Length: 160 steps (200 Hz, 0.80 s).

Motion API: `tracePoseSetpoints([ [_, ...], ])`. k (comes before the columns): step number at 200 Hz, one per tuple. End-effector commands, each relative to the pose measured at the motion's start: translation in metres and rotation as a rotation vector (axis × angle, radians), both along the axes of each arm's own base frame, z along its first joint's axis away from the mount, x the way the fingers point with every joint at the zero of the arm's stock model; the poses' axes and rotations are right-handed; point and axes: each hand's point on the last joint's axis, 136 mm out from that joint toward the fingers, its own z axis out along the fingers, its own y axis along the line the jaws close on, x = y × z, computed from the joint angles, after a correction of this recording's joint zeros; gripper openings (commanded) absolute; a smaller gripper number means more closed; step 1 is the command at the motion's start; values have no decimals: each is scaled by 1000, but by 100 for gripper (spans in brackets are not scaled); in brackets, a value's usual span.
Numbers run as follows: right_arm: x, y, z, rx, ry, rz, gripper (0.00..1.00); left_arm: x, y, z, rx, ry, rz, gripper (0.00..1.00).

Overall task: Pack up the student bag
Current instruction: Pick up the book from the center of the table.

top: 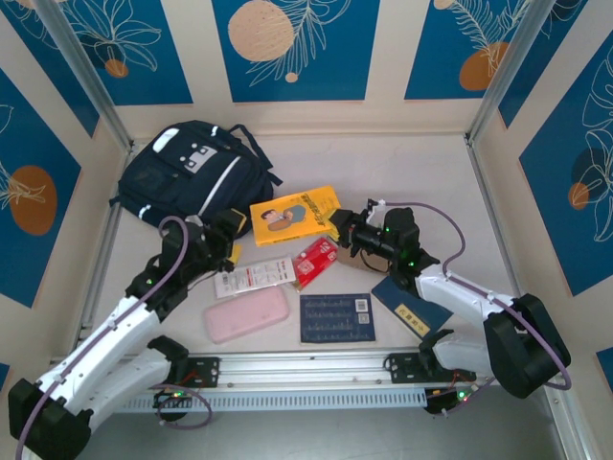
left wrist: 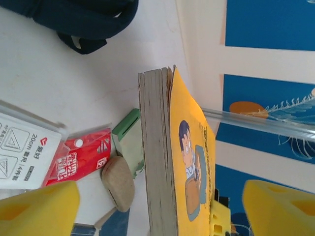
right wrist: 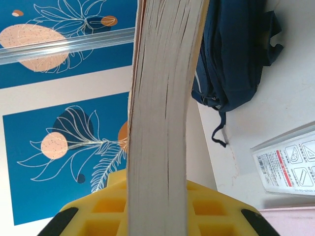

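The student bag [top: 187,172], a navy backpack with white stripes, lies at the back left of the table; it is also in the right wrist view [right wrist: 231,49]. A thick yellow book [top: 292,216] with a cartoon cover sits just right of it. My right gripper [top: 343,233] is shut on the book's right edge, and the page block [right wrist: 162,123] runs between its yellow pads [right wrist: 98,211]. My left gripper [top: 230,230] stands open at the book's left end. Its yellow fingers [left wrist: 39,209] are spread wide on either side of the book [left wrist: 167,162] without touching it.
In front of the book lie a red pack [top: 314,261], a white ruler package [top: 254,278], a pink case [top: 246,313], a dark blue card [top: 335,317] and a navy booklet [top: 412,307]. A beige oval item [left wrist: 118,182] and a green one [left wrist: 129,140] lie beside the book.
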Motion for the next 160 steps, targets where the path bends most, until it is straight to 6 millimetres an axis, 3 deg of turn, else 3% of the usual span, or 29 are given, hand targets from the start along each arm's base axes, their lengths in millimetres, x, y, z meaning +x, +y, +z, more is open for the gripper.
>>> tracePoseSetpoints([
  [1,0,3,36,70,-98,9,0,7,-18,18,-22,-37,-78,92],
  [30,-2,9,45,90,-112,25,0,14,-32,20,-25,-34,-118,91],
  [46,-4,10,49,93,-124,31,0,19,-33,19,-20,-37,-107,83],
  [59,-7,12,51,93,-132,46,0,24,-32,20,-16,-54,-92,70],
  [110,-20,16,52,75,-171,114,0,36,-41,39,-27,-152,-115,2],
  [127,-24,14,53,47,-194,132,0,35,-40,47,-14,-206,-126,0],
  [136,-27,11,53,24,-214,139,8,34,-40,54,-17,-253,-136,0],
  [160,-33,1,58,-24,-284,171,48,26,-38,65,-7,-335,-159,0],
])
